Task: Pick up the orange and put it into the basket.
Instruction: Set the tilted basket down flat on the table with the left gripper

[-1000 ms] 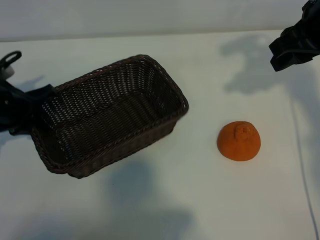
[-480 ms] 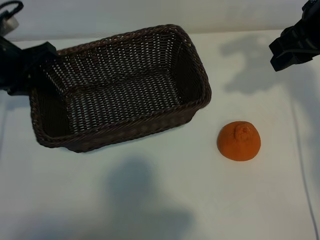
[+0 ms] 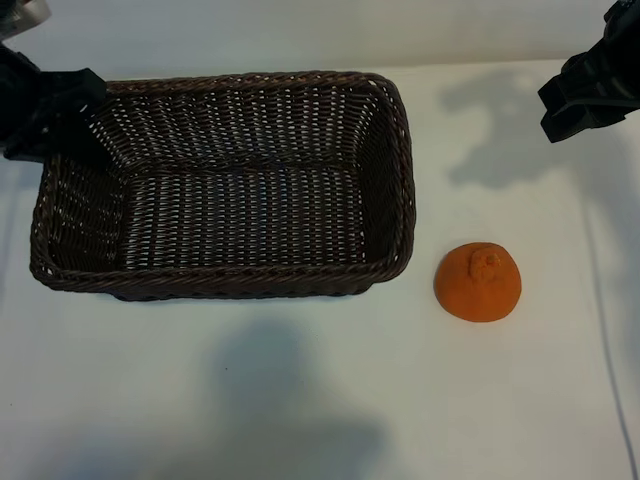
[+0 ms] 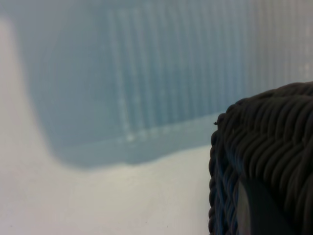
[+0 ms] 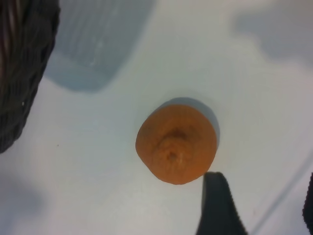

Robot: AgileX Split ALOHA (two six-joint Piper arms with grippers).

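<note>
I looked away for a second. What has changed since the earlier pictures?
The left gripper, holding the basket by its end wall, has lifted it and swung it level and square. The orange and the right gripper have not moved.

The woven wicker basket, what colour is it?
Dark brown all over, the rectangular woven wicker basket with its braided rim; clearest in the exterior view.

Your left gripper at the far left, clamped on the basket's corner, your right gripper parked upper right, jaws apart, angled downward
</note>
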